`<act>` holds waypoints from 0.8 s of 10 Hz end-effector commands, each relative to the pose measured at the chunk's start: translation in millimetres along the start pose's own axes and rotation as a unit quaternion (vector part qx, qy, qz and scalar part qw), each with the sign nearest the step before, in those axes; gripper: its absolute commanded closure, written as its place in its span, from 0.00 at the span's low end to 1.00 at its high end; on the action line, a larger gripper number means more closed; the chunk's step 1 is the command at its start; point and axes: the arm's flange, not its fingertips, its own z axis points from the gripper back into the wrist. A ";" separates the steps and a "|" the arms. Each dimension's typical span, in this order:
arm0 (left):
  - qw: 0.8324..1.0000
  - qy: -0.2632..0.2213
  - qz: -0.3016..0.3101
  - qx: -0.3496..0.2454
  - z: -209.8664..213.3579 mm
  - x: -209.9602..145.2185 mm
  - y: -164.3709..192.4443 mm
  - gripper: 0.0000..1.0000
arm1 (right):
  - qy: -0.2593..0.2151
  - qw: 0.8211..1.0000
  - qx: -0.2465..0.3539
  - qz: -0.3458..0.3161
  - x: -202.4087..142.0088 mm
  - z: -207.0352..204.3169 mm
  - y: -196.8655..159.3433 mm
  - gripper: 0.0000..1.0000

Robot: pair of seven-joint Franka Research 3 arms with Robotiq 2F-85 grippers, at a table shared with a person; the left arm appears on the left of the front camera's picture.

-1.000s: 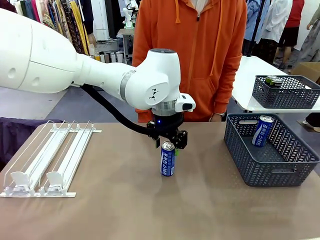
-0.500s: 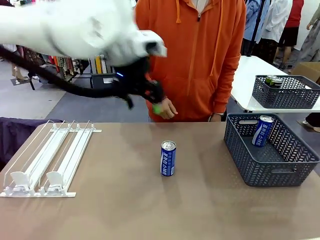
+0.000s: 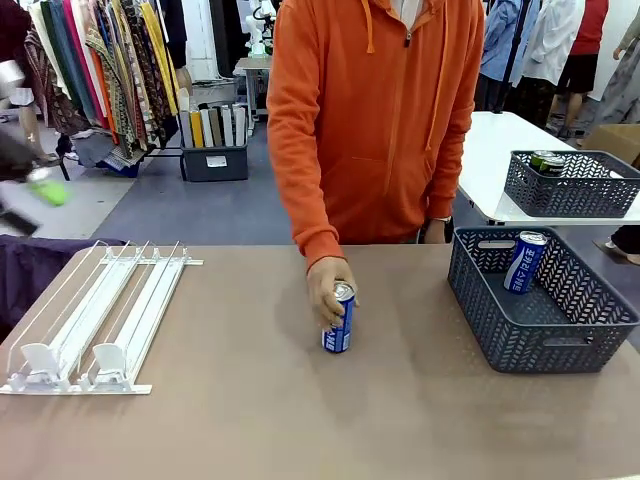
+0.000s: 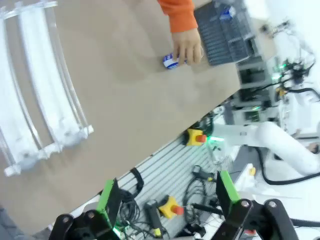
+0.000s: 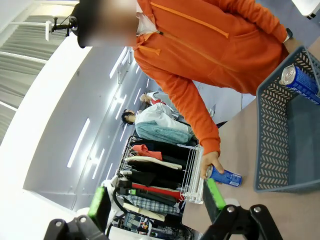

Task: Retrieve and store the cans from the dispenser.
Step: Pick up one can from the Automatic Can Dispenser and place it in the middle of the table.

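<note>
Front view: a person's hand (image 3: 328, 287) grips a blue can (image 3: 339, 320) standing upright on the surface (image 3: 300, 420), between the dispenser (image 3: 95, 320) and a grey basket (image 3: 540, 300). A second blue can (image 3: 524, 262) leans inside that basket. Left tool (image 4: 165, 200) and right tool (image 5: 156, 202) both have fingers spread apart, holding nothing.

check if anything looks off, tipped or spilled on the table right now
Nothing spilled or damaged. One blue can stands upright mid-table with the person's hand wrapped around it. Another blue can leans tilted against the wall of the grey basket rather than standing. The dispenser lanes hold no cans.
</note>
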 end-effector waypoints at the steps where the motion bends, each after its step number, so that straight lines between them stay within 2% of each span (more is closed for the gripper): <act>1: 0.994 -0.043 0.053 -0.090 15.2 -29.8 63.8 0.00 | -0.007 1.000 0.010 0.010 2.5 -1.7 2.3 0.00; 2: 0.987 -0.071 0.079 -0.118 21.3 -51.5 93.2 0.00 | -0.007 1.000 0.010 0.010 2.5 -1.7 2.3 0.00; 3: 0.986 -0.066 0.075 -0.135 20.3 -60.4 113.3 0.00 | -0.007 1.000 0.010 0.010 2.5 -1.7 2.3 0.00; 5: 0.989 -0.064 0.083 -0.109 30.0 -71.5 109.1 0.00 | -0.007 1.000 0.010 0.010 2.5 -1.7 2.3 0.00; 8: 0.989 -0.064 0.083 -0.109 30.0 -71.5 109.1 0.00 | -0.007 1.000 0.010 0.010 2.5 -1.7 2.3 0.00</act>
